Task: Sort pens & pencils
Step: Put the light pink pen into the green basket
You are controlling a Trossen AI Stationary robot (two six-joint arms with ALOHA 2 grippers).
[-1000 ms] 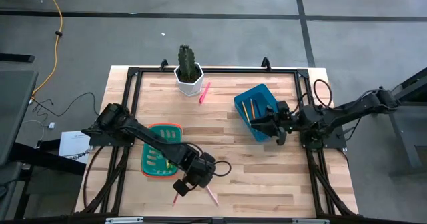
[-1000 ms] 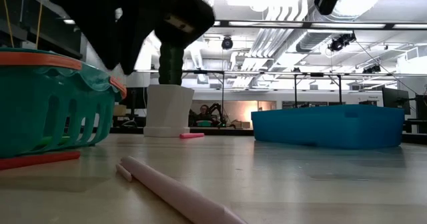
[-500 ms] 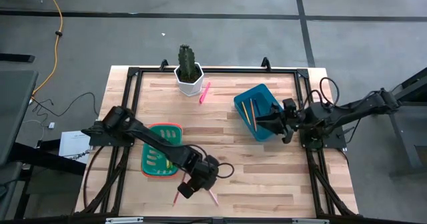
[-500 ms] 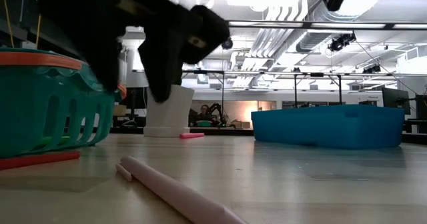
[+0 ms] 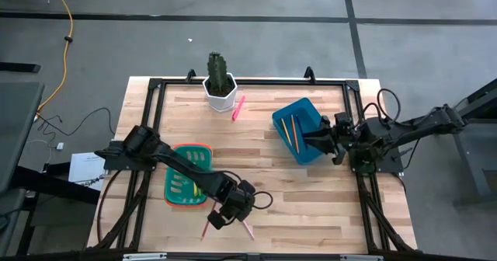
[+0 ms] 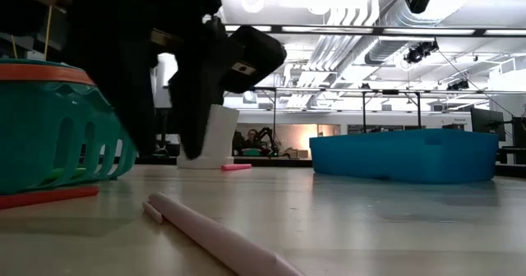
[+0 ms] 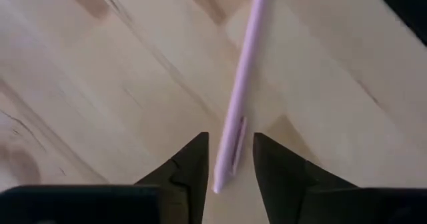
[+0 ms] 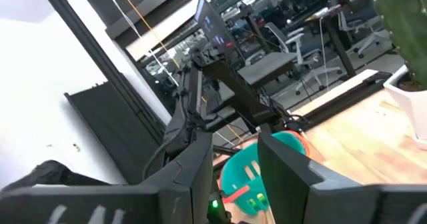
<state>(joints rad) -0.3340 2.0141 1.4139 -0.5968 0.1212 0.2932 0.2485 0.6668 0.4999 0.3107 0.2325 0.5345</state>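
Left gripper [image 7: 229, 159] low over the table's [image 5: 311, 199] front edge — jaws spread, straddling the end of a pale pink pen [image 7: 240, 97] that lies flat on the wood; contact not clear. Beside it, a red pencil [image 5: 204, 231]. Green pens, probably, sit in the teal basket [image 5: 203, 150]; pencils [image 5: 286, 129] in the blue bin [image 5: 311, 112]. Right gripper [image 5: 320, 139] over that bin, jaws parted, empty.
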